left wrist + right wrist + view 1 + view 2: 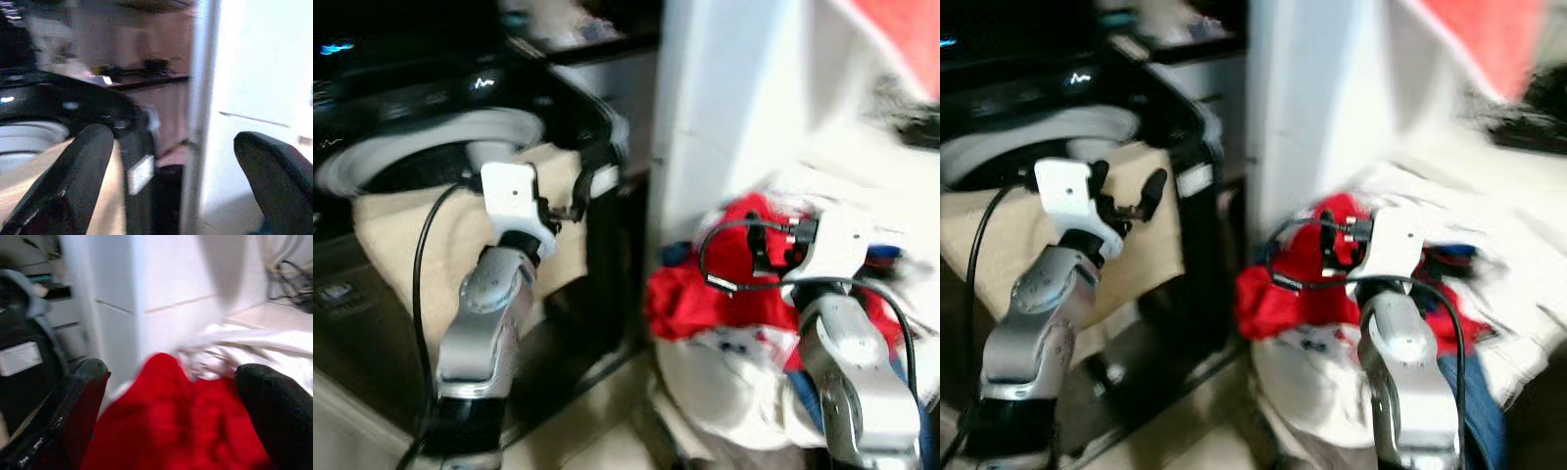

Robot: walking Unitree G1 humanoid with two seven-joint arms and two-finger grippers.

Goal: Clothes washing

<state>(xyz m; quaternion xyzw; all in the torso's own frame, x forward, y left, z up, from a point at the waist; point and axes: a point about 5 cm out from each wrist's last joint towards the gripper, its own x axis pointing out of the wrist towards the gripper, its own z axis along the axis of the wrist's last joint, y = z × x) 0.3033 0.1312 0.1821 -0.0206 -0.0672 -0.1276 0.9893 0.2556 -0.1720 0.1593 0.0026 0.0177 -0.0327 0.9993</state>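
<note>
Presently the left hand (570,196), fingers spread and empty, hovers just above the beige towel (460,235) draped over the washing machine (401,157) rim. The red garment (176,426) tops the laundry pile (734,382) directly ahead of the right hand (171,396), whose fingers are spread to either side of it. Judgement: the right arm is nearer.

Raised surface, laundry heap (724,392) on it
</note>
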